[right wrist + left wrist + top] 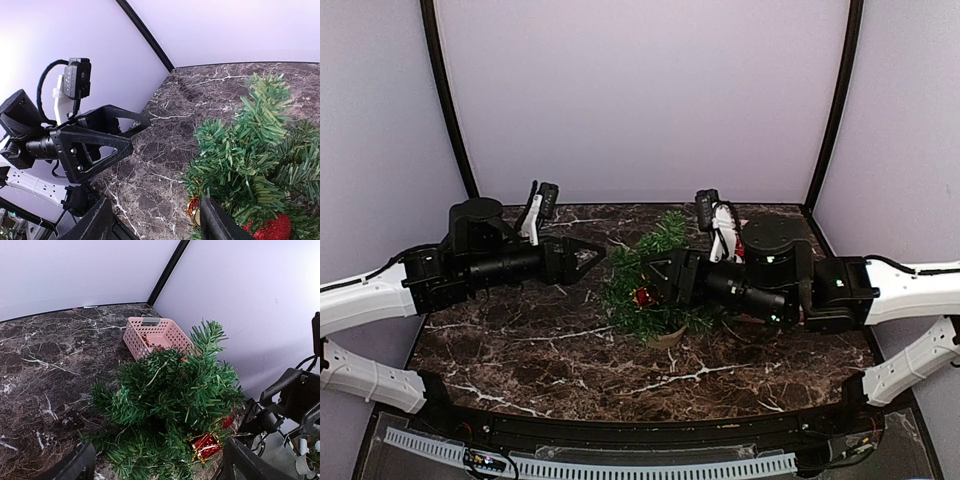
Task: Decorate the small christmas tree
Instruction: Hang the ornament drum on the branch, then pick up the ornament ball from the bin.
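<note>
The small christmas tree (655, 270) stands mid-table on its round tan base (666, 338). It fills the left wrist view (170, 400) and the right side of the right wrist view (250, 150). A red and gold gift ornament (205, 446) and a red glitter ornament (228, 421) hang low on it; a red ornament (642, 296) shows from above. My left gripper (598, 257) is open and empty, just left of the tree (160, 474). My right gripper (650, 280) is open and empty at the tree's front branches (157, 227).
A pink basket (155, 335) with red and white ornaments sits to the right of the tree; the right arm hides it from above. The left gripper (95, 145) faces the right wrist camera across bare marble. Walls close the back and sides.
</note>
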You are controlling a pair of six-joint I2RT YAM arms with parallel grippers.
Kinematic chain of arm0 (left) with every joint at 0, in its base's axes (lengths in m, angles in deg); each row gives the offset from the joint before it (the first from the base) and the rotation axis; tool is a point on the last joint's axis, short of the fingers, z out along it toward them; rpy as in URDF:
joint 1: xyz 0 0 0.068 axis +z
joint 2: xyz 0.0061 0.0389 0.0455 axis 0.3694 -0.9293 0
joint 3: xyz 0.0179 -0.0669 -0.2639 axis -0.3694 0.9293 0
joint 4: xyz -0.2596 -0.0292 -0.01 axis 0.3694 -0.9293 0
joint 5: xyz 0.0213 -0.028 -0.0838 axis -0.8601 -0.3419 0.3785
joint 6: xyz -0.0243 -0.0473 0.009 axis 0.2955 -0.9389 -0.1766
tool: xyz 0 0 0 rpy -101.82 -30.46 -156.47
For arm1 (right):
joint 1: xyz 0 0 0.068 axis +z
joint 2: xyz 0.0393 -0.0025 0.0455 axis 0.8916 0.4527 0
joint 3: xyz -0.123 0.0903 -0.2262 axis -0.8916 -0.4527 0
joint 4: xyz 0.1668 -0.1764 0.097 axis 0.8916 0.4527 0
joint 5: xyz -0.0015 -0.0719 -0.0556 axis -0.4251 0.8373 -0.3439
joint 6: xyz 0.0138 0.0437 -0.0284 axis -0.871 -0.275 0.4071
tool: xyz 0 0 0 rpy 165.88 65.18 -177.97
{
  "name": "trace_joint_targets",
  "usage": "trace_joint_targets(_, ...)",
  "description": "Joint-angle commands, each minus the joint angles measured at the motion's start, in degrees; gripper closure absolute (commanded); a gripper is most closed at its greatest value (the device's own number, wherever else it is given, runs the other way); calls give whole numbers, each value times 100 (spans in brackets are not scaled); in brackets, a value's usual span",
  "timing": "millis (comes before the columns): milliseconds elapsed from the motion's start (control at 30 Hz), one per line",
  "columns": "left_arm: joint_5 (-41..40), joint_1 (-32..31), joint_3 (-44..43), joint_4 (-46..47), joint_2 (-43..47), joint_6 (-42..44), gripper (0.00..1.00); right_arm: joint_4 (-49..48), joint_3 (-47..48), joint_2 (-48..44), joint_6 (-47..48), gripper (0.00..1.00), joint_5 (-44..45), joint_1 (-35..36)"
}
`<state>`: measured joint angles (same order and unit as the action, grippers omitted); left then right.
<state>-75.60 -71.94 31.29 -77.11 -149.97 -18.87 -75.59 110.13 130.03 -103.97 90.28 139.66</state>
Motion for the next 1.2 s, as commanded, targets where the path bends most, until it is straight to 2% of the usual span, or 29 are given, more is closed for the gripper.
trace_joint_targets(0,-56,69,-67,-259,191,54,8,115,54,-355,458,38,394,67)
trace_joint_targets(133,273,258,-201,-552,174,106,5,970,353,-608,635,36,1000,54)
trace_joint_targets(233,747,755,-232,-765,174,109,5,1657,509,-896,567,34,1495,-75)
trace_joint_targets(300,1122,1103,-251,-907,167,163,5,1966,533,-1092,512,32,1491,-325)
trace_joint_targets(533,1327,1939,-772,-1775,-100,897,4,2621,601,-1098,671,32,660,-1913)
trace_joint_targets(733,1651,2785,-876,-1921,-276,1254,4,2116,163,-1024,1132,31,-399,-3663)
trace_joint_targets(900,1859,3482,-796,-1808,-348,1458,4,1831,-131,-534,1386,32,-1376,-5189)
trace_joint_targets(1067,1912,4301,-543,-1444,-297,1516,4,1805,-165,285,1715,37,-1524,-5853)
trace_joint_targets(1167,1711,4538,-485,-1439,-284,1596,4,1911,-24,905,1980,40,-1473,-6038)
